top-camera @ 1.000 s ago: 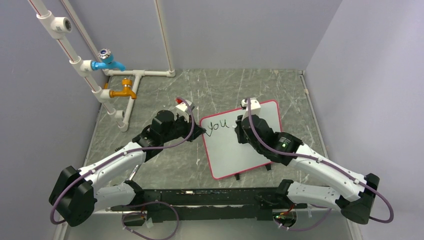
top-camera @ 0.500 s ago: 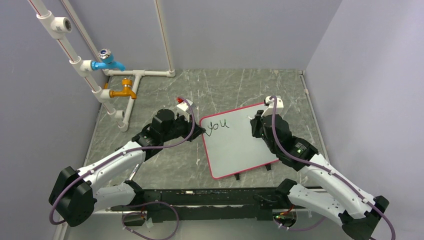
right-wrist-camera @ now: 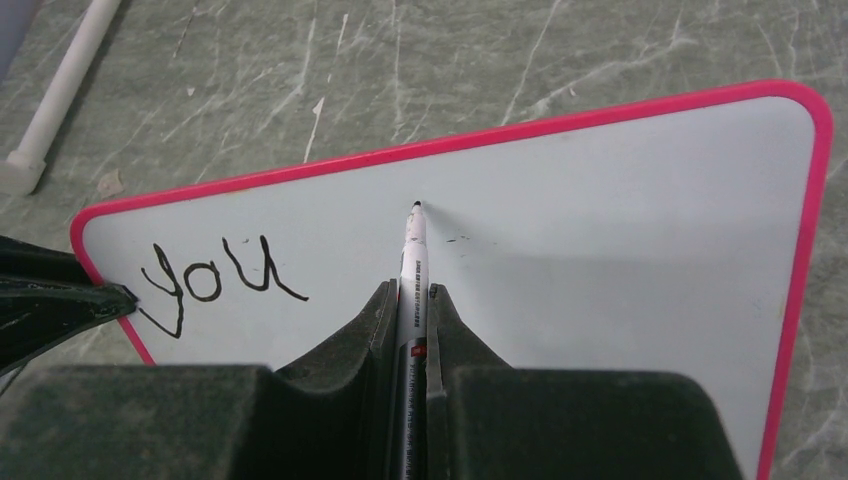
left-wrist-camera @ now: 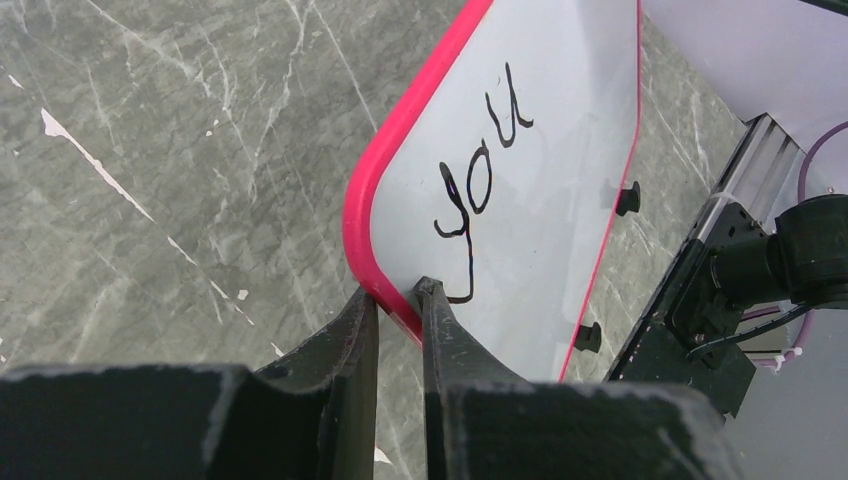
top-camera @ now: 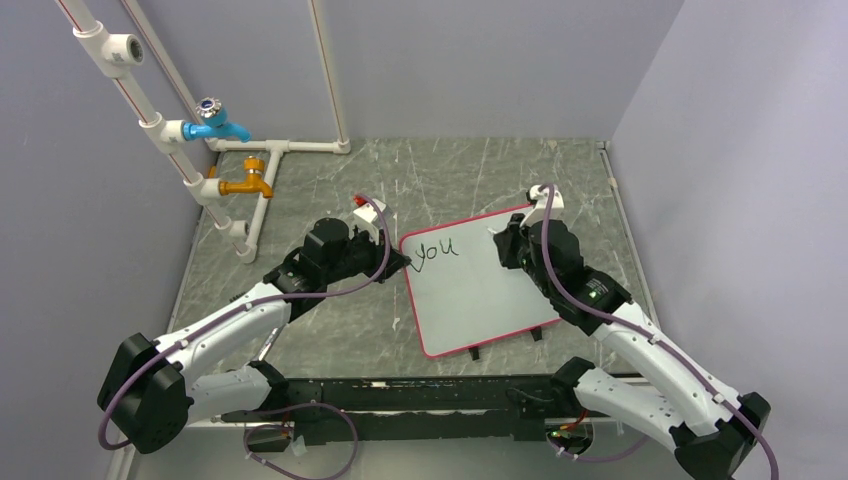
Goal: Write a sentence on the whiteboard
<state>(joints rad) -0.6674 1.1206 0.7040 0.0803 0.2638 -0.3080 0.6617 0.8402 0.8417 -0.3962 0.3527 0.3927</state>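
The whiteboard (top-camera: pixel 480 295), white with a red-pink rim, lies tilted on the marbled table, with "you" (top-camera: pixel 437 249) in black at its far left corner. My left gripper (top-camera: pixel 403 262) is shut on the rim at that corner (left-wrist-camera: pixel 397 292), one finger on the white face (left-wrist-camera: pixel 540 140), the other under the rim. My right gripper (top-camera: pixel 505 245) hovers over the board's far middle, shut on a white marker (right-wrist-camera: pixel 413 250). The marker's black tip points at the board's face (right-wrist-camera: pixel 600 230) to the right of "you" (right-wrist-camera: pixel 215 280). I cannot tell whether the tip touches.
White pipes with a blue tap (top-camera: pixel 215 122) and an orange tap (top-camera: pixel 247 183) stand at the far left. Grey walls close the table on three sides. A black rail (top-camera: pixel 420 395) with the arm bases runs along the near edge.
My right gripper has moved right with the marker, away from the end of "you", and its arm has swung to the right. The left gripper and the board have not moved.
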